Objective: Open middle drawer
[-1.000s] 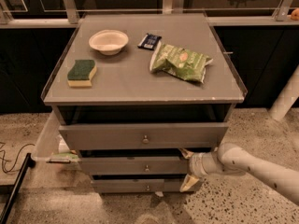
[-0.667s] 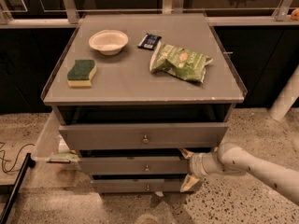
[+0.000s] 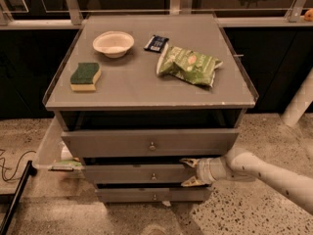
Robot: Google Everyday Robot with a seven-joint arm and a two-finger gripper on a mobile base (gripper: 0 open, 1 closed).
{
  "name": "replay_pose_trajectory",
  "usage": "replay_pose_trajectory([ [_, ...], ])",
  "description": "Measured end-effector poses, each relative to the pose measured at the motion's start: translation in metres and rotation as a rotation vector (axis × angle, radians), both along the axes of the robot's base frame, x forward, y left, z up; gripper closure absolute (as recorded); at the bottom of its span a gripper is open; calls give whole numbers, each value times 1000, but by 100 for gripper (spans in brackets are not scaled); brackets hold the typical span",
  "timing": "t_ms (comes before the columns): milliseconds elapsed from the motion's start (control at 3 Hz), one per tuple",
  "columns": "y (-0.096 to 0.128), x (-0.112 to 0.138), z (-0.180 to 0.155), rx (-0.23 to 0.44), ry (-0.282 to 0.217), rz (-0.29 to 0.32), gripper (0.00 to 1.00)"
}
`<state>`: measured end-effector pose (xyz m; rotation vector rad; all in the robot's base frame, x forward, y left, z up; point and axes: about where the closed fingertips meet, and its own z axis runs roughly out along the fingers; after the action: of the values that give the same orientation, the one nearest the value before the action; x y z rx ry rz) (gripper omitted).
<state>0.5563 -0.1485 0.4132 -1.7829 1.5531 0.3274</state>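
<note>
The middle drawer (image 3: 132,173) is the grey front between the other two, with a small round knob (image 3: 153,176) at its centre. It sticks out a little further than the bottom drawer (image 3: 127,195) and less than the top one (image 3: 117,143). My gripper (image 3: 188,172) reaches in from the right on a white arm (image 3: 264,173) and sits at the right end of the middle drawer front. It is open, with one fingertip (image 3: 186,161) above the front's edge and the other below it. It is well to the right of the knob.
On the cabinet top (image 3: 132,89) lie a white bowl (image 3: 113,43), a green-and-yellow sponge (image 3: 85,76), a green chip bag (image 3: 190,65) and a small dark packet (image 3: 156,43). A black cable (image 3: 12,165) runs over the speckled floor at left. A white post (image 3: 299,104) stands at right.
</note>
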Motion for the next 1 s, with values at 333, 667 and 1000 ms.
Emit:
replay_pose_trajectory([
  [333, 21, -5, 25, 30, -36, 82, 66],
  [667, 17, -28, 40, 50, -60, 111, 89],
  [1000, -6, -59, 44, 47, -70, 65, 86],
])
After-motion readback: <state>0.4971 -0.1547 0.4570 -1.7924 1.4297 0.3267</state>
